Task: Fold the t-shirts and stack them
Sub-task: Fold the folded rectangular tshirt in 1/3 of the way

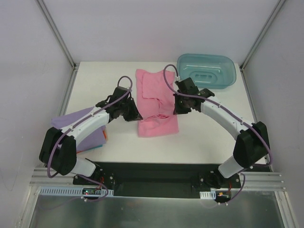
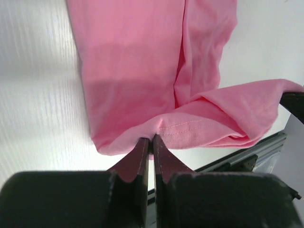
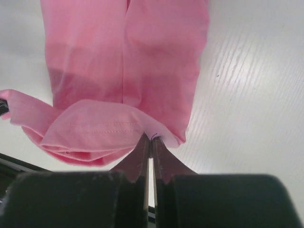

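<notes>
Pink tee (image 1: 154, 102) at bench (image 1: 204, 137) centre, its hem lifted between both arms: left jaws (image 2: 150, 142) and right jaws (image 3: 148, 141) each closed tight on an opposite hem corner. Lavender tee (image 1: 78, 124) lies left.

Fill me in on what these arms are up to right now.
Both arms are working the pink t-shirt at the middle of the table. The left hand and the right hand are each pinched shut on its near hem, lifting that edge partway through a fold. The lavender t-shirt lies at the left under the left arm. A teal tub sits at the far right.
</notes>
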Motion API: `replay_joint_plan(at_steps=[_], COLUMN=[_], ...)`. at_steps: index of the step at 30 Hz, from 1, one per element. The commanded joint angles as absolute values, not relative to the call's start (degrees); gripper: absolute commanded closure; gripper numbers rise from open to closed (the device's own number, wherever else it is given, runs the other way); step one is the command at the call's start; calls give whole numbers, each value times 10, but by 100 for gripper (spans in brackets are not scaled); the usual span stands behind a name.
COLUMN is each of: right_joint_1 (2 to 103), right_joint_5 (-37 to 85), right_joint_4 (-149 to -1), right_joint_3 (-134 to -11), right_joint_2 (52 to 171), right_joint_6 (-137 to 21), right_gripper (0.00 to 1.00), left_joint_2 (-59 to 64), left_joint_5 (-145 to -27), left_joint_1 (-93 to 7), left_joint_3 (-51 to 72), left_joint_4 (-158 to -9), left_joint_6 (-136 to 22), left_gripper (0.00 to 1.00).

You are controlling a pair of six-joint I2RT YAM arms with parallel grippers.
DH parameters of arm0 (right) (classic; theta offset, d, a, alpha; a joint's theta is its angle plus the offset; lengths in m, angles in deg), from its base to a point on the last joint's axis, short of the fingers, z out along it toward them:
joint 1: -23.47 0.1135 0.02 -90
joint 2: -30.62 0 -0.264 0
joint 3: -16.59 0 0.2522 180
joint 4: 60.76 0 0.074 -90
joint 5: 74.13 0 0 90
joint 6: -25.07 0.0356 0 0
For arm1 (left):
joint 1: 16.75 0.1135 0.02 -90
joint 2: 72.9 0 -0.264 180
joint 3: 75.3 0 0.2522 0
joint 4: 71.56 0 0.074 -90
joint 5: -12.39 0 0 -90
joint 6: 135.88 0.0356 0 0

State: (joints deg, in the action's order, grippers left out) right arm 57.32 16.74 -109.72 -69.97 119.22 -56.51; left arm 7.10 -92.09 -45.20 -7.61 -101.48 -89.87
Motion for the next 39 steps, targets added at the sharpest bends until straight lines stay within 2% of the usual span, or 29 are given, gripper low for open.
replay_joint_plan(at_steps=[1, 10, 23, 27, 30, 31, 33, 35, 36, 37, 38, 39], right_joint_1=[546, 509, 462, 449, 442, 441, 437, 431, 429, 428, 429, 429], right_joint_5=[215, 247, 292, 308, 316, 325, 330, 335, 341, 349, 350, 355], right_joint_4=[-1097, -1102, -1085, -1084, -1072, -1073, -1072, -1078, -1082, -1082, -1080, -1074], right_joint_3=[-765, -855, -915, -931, -939, -948, -956, -965, -966, -964, -953, -944], right_joint_2=[1234, 1325, 1430, 1458, 1478, 1484, 1498, 1503, 1501, 1495, 1479, 1469], right_joint_6=[-604, -630, -634, -630, -628, -627, -621, -619, -619, -620, -621, -621], right_gripper=[99, 99, 98, 96, 92, 84, 76, 51, 38, 14, 3, 3], left_joint_2=[119, 209, 298, 329, 344, 345, 343, 337, 326, 320, 311, 292], left_joint_5=[-935, -984, -992, -999, -995, -989, -984, -993, -1001, -1007, -1011, -1011], left_joint_1=[-421, -378, -352, -349, -345, -343, -340, -338, -338, -338, -338, -338], left_joint_3=[-16, 48, 111, 133, 143, 146, 150, 152, 151, 148, 139, 133], left_joint_4=[-1018, -1018, -1018, -1019, -1023, -1025, -1027, -1029, -1031, -1030, -1031, -1030], left_joint_6=[-860, -843, -853, -846, -849, -850, -849, -846, -842, -841, -841, -839], left_gripper=[100, 100, 100, 92, 87, 82, 62, 35, 15, 4, 1, 1])
